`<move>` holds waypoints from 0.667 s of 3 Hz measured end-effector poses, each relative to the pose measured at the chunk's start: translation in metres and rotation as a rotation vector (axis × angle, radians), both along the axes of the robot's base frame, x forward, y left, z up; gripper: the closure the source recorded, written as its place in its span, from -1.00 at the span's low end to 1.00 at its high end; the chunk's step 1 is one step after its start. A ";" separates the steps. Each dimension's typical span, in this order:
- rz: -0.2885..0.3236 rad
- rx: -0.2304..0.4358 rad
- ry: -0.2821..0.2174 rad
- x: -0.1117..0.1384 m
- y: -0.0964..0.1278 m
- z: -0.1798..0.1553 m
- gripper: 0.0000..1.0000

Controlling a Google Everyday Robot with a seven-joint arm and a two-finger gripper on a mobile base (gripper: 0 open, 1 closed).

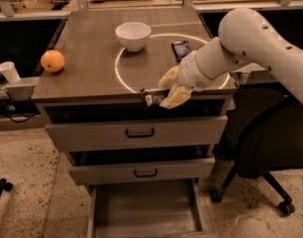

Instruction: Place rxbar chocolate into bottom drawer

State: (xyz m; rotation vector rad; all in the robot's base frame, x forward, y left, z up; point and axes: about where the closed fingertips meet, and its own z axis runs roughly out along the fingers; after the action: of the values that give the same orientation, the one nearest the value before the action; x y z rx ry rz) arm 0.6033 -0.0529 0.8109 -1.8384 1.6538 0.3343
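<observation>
Rxbar chocolate (pixel 150 97) was clamped in the pincer (pixel 167 89) at the front edge of the worktop (pixel 92 58), jutting out over the closed upper drawers; the bottom drawer (pixel 146 209) stood open beneath; a white bowl (pixel 133 35) and an orange (pixel 52 61) rested farther back.
</observation>
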 end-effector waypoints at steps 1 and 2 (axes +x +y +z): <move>0.000 0.000 0.000 0.000 0.000 0.000 1.00; 0.000 0.000 0.000 0.000 0.000 0.004 1.00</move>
State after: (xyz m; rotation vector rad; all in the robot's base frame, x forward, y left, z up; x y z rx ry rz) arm 0.6032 -0.0528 0.8153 -1.8384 1.6534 0.3342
